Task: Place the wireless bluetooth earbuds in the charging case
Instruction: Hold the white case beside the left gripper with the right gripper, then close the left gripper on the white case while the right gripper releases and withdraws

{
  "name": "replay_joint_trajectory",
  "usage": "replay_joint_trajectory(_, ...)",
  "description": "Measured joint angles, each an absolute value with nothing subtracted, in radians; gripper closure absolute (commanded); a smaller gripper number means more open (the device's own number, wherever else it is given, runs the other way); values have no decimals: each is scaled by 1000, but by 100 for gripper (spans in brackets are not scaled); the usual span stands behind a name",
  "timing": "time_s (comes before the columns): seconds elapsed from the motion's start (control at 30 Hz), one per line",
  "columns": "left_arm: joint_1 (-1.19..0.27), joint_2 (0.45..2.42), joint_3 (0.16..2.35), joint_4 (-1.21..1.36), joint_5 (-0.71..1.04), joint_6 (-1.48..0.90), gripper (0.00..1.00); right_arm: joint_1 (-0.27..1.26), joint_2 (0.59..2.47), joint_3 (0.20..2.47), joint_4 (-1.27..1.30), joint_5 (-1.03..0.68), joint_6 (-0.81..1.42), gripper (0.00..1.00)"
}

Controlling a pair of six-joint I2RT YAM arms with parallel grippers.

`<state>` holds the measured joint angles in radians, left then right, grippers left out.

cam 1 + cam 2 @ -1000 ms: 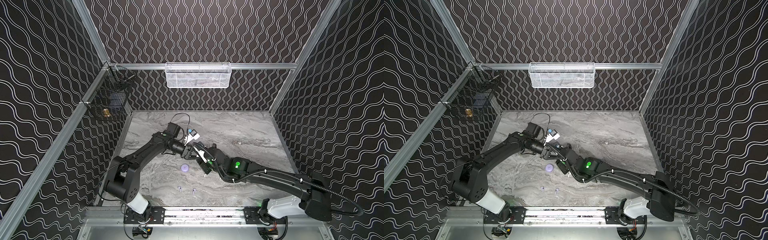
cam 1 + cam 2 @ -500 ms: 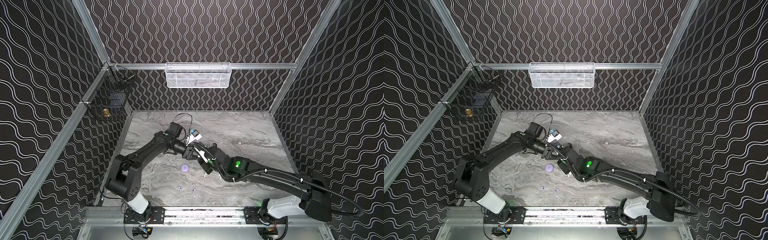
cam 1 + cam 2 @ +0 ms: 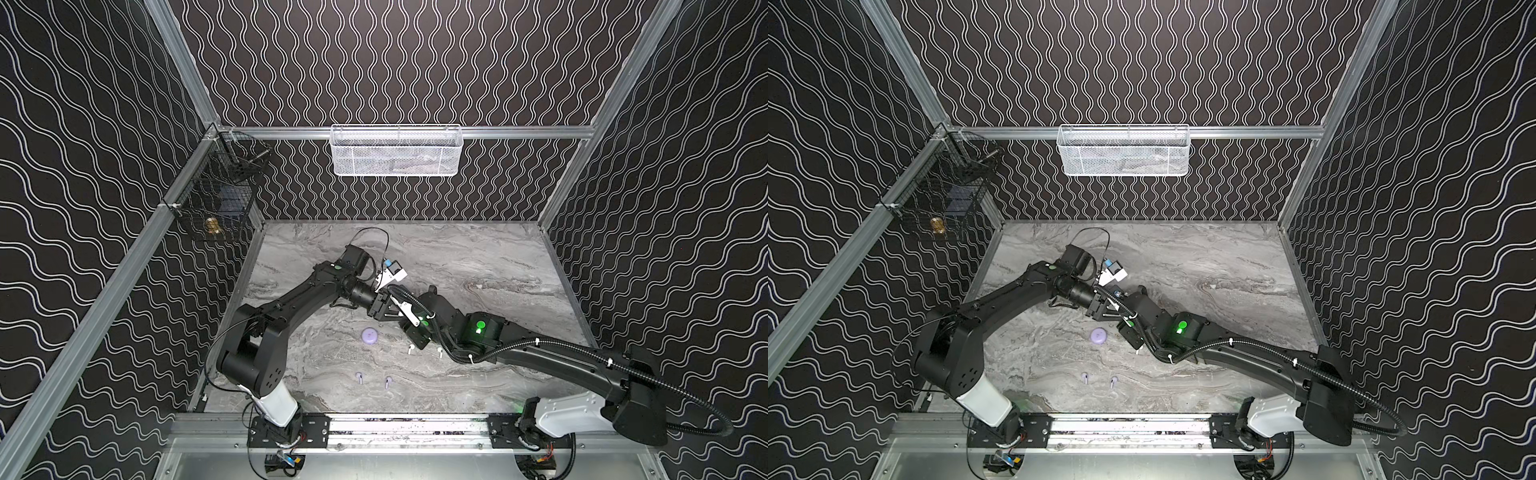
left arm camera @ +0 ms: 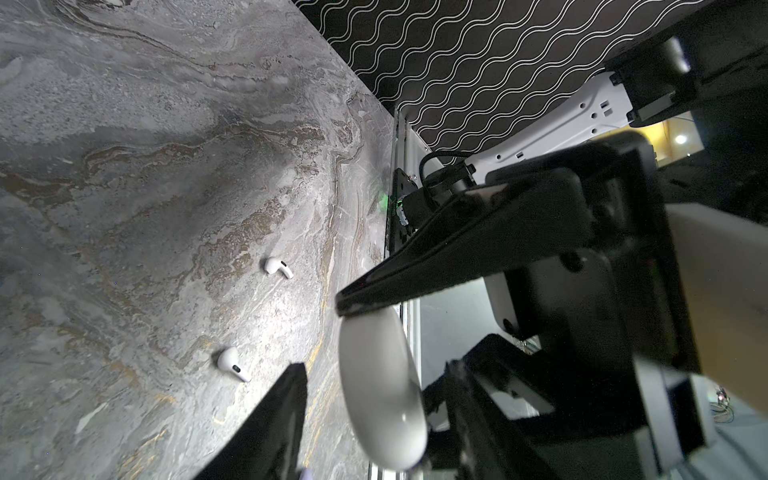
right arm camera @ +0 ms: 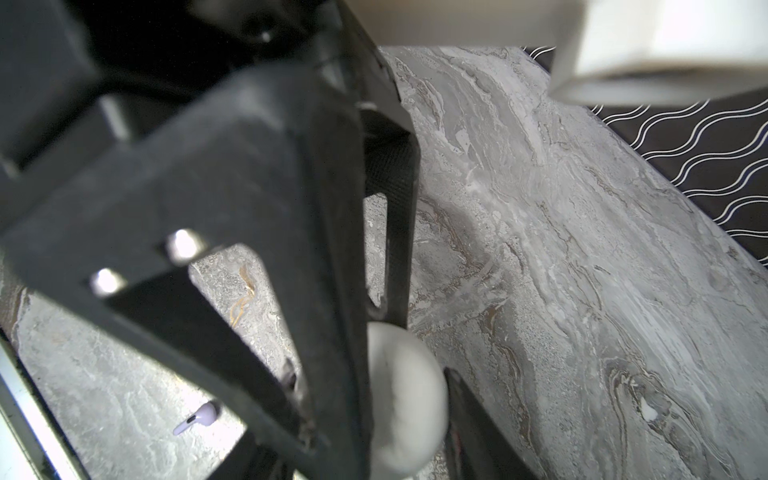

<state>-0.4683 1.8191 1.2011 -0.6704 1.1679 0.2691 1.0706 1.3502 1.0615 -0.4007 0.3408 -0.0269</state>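
Two stemmed white earbuds [image 4: 277, 267], marbled table [image 4: 145, 166]; right fingers [image 5: 332, 353] clamp rounded case [image 4: 378, 386], left fingers [image 4: 436, 266] parted.

The white charging case [image 4: 380, 390] looks like smooth, glossy plastic, as do the white earbuds [image 4: 277, 267]. The tabletop [image 3: 478, 257] is matt grey, marble-patterned; the basket [image 3: 396, 151] white wire mesh.

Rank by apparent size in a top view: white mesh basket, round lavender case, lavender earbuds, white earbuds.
1. White mesh basket on the back wall: largest by far.
2. Round lavender case.
3. Lavender stemmed earbuds and white stemmed earbuds: all tiny and alike, so not ranked.
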Motion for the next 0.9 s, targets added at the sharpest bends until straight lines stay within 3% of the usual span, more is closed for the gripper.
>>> replay_joint_trajectory(0.9, -469, 1817, 1211, -709, 1160, 321, 73, 1048, 1367, 1087, -428, 311, -55, 62)
